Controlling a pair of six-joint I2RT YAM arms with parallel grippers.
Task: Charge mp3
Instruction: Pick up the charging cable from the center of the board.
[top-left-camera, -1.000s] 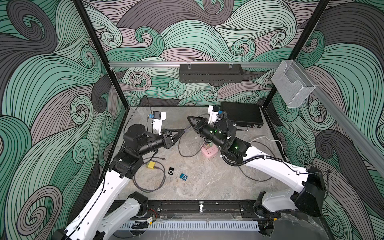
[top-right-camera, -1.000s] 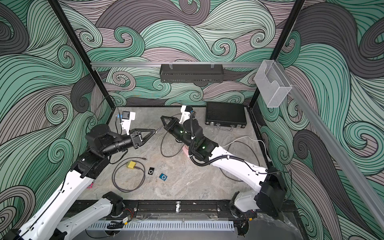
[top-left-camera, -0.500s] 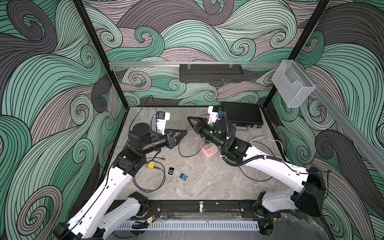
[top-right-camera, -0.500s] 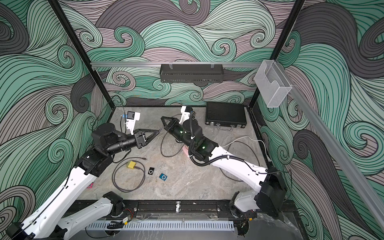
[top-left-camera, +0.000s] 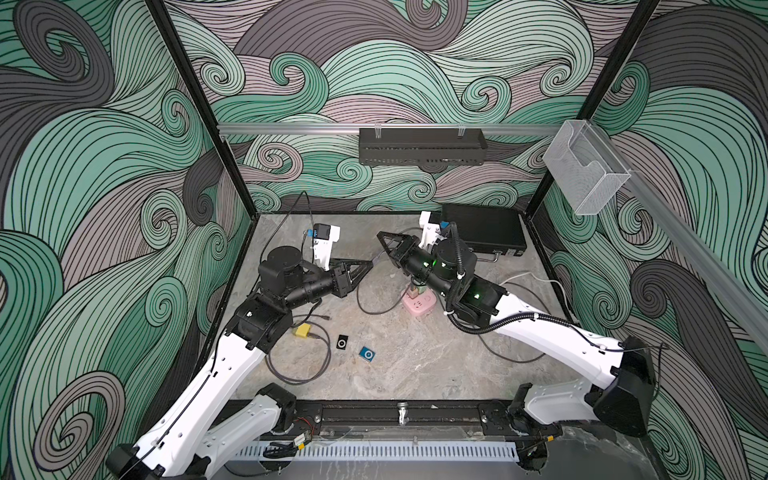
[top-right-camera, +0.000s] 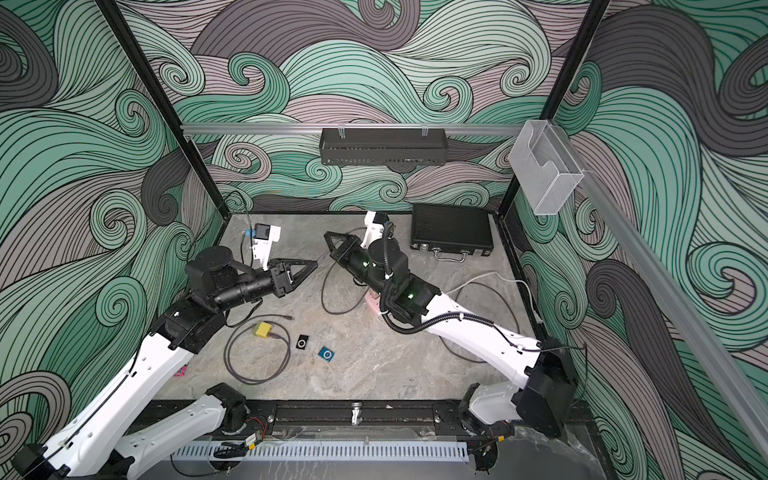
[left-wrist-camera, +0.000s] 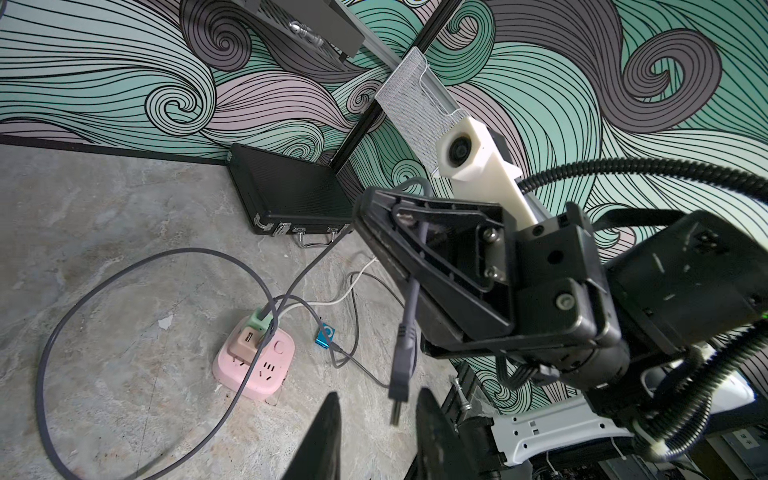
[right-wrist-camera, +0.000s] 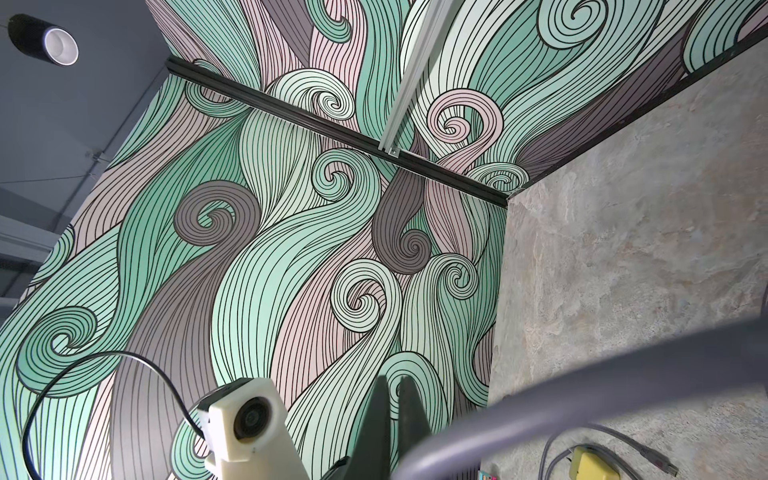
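Right gripper (left-wrist-camera: 365, 210) pinches grey cable (left-wrist-camera: 409, 316); small label (left-wrist-camera: 746, 441) unreadable.

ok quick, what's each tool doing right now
left tool: open, nothing gripped, the plug hangs by its tips
right tool: closed on the grey cable

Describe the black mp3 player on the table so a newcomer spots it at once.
On the stone tabletop, on the side of the left arm, a grey cable loop lies with a yellow block at its far edge. Just past that block, toward the table's middle, sit two small players. Yours is the black player, nearer the block; the blue player beside it lies farther off.
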